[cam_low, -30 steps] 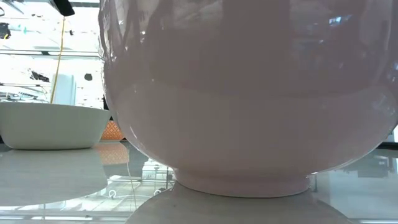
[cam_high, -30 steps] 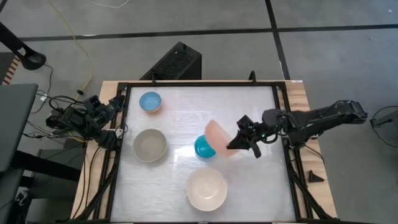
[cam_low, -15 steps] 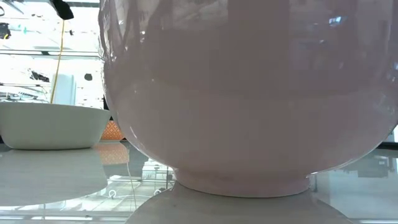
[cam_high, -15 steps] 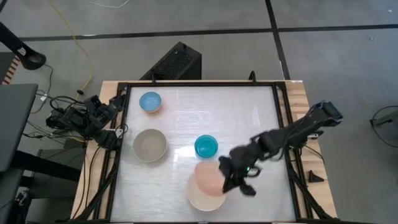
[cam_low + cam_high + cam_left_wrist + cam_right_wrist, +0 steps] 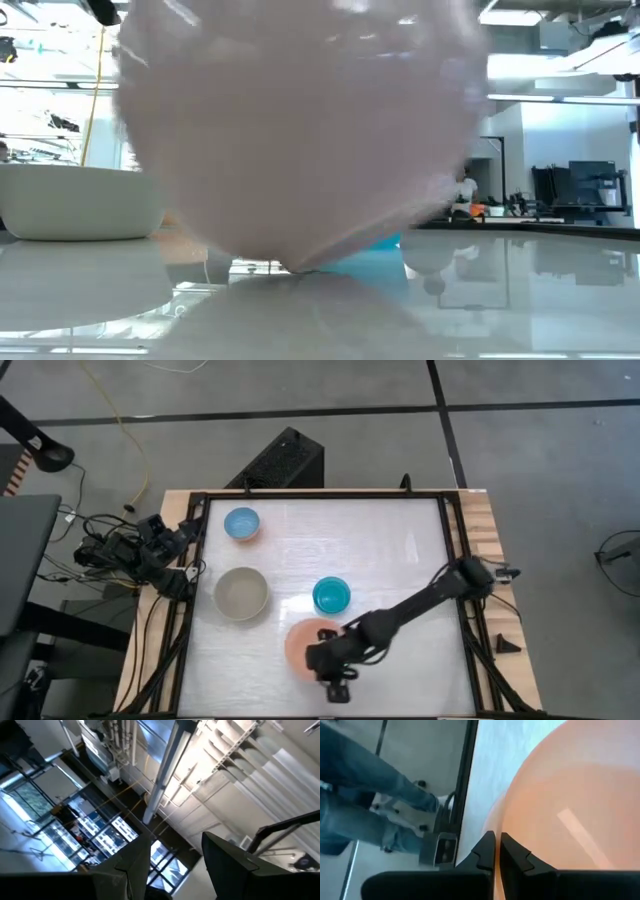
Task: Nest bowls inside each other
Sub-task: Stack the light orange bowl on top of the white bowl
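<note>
Four round plastic bowls are seen from above: the light blue small bowl (image 5: 241,523), the grey-beige large bowl (image 5: 241,593), the teal small bowl (image 5: 331,596) and the salmon-orange large bowl (image 5: 306,644) at the table's near edge. The cream-white bowl (image 5: 300,130) is shown only in the low view, blurred and tilted. In the left wrist view, the left gripper (image 5: 175,865) is partly open, pointed at the ceiling. In the right wrist view, the right gripper (image 5: 496,851) is pinched on the orange rim. A moment before, this bowl was held beside the teal one.
</note>
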Robot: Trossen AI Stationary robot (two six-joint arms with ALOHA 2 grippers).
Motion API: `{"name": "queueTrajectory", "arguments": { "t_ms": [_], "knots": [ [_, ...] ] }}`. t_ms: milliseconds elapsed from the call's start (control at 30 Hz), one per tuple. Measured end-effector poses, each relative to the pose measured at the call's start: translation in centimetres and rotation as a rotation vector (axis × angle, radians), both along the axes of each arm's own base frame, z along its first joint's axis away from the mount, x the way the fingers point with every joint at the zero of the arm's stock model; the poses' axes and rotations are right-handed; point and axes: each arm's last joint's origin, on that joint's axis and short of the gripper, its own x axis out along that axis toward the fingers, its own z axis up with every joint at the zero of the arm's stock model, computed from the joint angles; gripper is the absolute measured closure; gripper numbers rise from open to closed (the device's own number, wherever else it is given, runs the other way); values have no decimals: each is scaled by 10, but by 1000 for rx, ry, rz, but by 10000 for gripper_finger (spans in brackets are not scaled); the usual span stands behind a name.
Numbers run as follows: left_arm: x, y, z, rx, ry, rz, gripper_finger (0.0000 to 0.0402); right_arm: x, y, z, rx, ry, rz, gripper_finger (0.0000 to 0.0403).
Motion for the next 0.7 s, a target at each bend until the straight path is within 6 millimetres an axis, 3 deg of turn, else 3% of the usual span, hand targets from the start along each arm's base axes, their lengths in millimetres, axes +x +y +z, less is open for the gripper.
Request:
{"name": "queueTrajectory", "arguments": {
  "t_ms": [167, 333, 533, 700],
  "knots": [
    [0, -2, 1, 16, -28, -64, 235, 12, 19, -18, -62, 132, -70, 358],
    [0, -3, 1, 17, -55, -135, 235, 20, 24, -31, -31, 249, -163, 333],
    [1, -5, 1, 19, -79, -222, 235, 18, 24, -35, -23, 291, -260, 264],
    [9, -9, -7, 16, 14, -310, 235, 15, 18, -9, 35, 247, -323, 187]
  ]
}}
